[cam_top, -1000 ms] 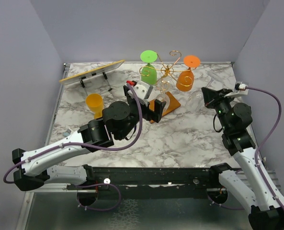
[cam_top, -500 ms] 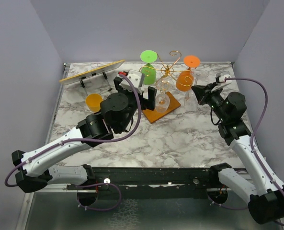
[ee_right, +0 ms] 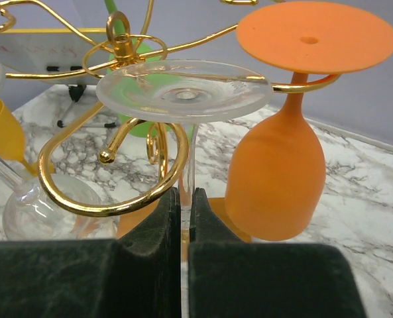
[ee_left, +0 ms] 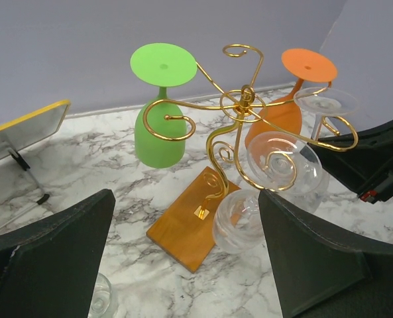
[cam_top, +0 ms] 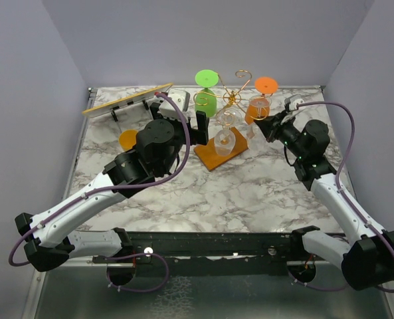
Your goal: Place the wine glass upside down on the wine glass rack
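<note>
The left arm reaches from the near left corner up the middle of the marble table (cam_top: pixel 250 193), its wrist level and aimed at the back centre. The left gripper (ee_left: pixel 185 199) has its fingers spread wide with nothing between them, and it faces the wine glass rack (ee_left: pixel 183 228) from just in front. The right arm runs up the right side and bends inward, so the right gripper (ee_right: pixel 181 205) comes at the rack from the right. Its fingers are pinched tight on the thin stem of the wine glass (ee_right: pixel 183 89).

At far left a tilted yellow-edged board (cam_top: pixel 127 100) stands on legs. Just in front of it a yellow glass (cam_top: pixel 125 139) sits upright on the table, partly hidden by the left arm. The rack stands at the back centre on its orange-brown base. A green glass (ee_left: pixel 158 132) hangs upside down from a left-hand curl. Nearer the stem, a second clear glass (ee_right: pixel 44 205) hangs bowl down. The held wine glass is inverted too, foot uppermost, with its stem at the open end of a gold curl on the right side. I cannot tell whether its foot rests on the wire. Just behind it an orange glass (ee_right: pixel 276 179) hangs upside down.
</note>
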Available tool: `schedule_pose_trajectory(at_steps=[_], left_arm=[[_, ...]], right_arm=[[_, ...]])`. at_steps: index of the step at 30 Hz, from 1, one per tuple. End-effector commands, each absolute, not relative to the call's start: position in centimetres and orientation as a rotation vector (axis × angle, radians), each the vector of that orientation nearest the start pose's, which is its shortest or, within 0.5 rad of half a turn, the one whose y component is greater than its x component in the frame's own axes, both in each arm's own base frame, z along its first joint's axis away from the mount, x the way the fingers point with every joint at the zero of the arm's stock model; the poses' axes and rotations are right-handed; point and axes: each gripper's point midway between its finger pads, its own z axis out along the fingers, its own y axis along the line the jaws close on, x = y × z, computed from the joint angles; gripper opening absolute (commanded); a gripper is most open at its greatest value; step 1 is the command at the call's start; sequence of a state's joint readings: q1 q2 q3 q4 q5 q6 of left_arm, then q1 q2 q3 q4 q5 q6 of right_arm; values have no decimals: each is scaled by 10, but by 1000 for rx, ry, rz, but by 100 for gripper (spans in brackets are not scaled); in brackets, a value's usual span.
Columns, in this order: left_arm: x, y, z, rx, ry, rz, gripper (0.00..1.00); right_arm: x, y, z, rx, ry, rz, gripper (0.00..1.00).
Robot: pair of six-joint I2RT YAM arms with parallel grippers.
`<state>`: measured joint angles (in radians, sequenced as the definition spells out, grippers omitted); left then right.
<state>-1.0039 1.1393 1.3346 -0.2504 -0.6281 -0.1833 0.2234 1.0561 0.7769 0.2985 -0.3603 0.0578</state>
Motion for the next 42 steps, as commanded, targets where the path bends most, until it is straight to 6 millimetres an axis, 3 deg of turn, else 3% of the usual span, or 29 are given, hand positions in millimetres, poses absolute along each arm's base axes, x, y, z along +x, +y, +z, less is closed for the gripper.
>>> schedule_pose_trajectory(at_steps=[1,19,35,42], left_arm=[[270,-246,403,192,1635,-431,90],[270,-247,398,192,1648,-458,91],[270,-253,388,201,1671,-491,91],[269,-253,387,198,1675,-497,91]], right_arm=[[351,164,330,-509,1385,558,1],[320,182,336,-652,1300,658,1],[325,141,345,-404,1268,488,1],[335,151,327,-460,1355,511,6]])
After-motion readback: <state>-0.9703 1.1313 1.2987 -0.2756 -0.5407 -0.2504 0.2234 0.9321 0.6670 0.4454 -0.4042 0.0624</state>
